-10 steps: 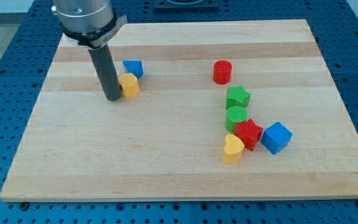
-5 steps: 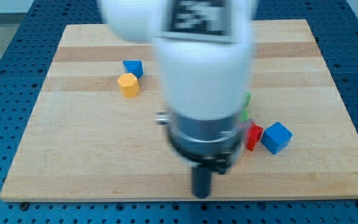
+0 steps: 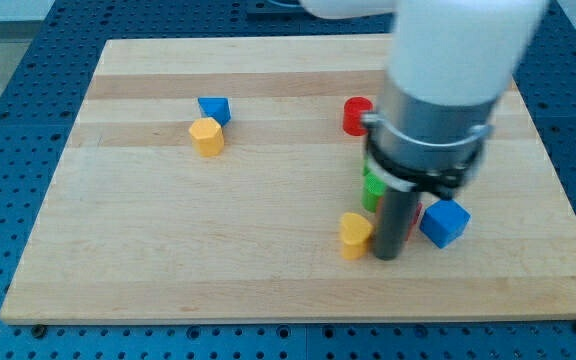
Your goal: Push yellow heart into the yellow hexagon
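The yellow heart (image 3: pixel 354 233) lies low on the wooden board (image 3: pixel 168 250), right of centre. My tip (image 3: pixel 386 256) stands directly at the heart's right side, touching or almost touching it. The yellow hexagon (image 3: pixel 207 136) sits far off at the upper left, with a blue block (image 3: pixel 214 109) just above and right of it.
The arm hides much of a cluster right of my tip: a green block (image 3: pixel 371 189) shows at the rod's left edge, a sliver of a red block and a blue cube (image 3: pixel 444 222) to its right. A red cylinder (image 3: pixel 354 115) stands above, partly hidden.
The arm swung from beside the yellow hexagon across the board to the heart's right side. The heart has shifted a little to the left and away from the red block.
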Controlling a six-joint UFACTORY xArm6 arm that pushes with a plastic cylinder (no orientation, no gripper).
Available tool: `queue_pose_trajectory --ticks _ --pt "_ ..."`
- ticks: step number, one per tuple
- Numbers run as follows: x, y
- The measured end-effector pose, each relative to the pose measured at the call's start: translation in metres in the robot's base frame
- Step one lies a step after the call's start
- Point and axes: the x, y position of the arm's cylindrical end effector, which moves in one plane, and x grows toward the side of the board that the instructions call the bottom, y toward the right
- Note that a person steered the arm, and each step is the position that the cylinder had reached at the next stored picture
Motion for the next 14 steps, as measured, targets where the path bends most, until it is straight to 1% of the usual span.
queue_pose_trajectory --ticks 1,2,3,4,5,6,7,8,9,10,11,12,13,14 --pt "-0.001 -0.053" --pt "-0.014 -0.082" --pt "-0.044 -0.082" --pt "-0.061 -0.084" --pt "-0.055 -0.079" --pt "-0.051 -0.051" --pt "-0.075 -0.044" --pt "-0.101 -0.045" --pt "-0.109 -0.078" --pt "-0.109 -0.117" --pt "-0.111 -0.104" --pt "-0.095 -0.062" --pt "-0.071 -0.062" --pt "-0.074 -0.091"
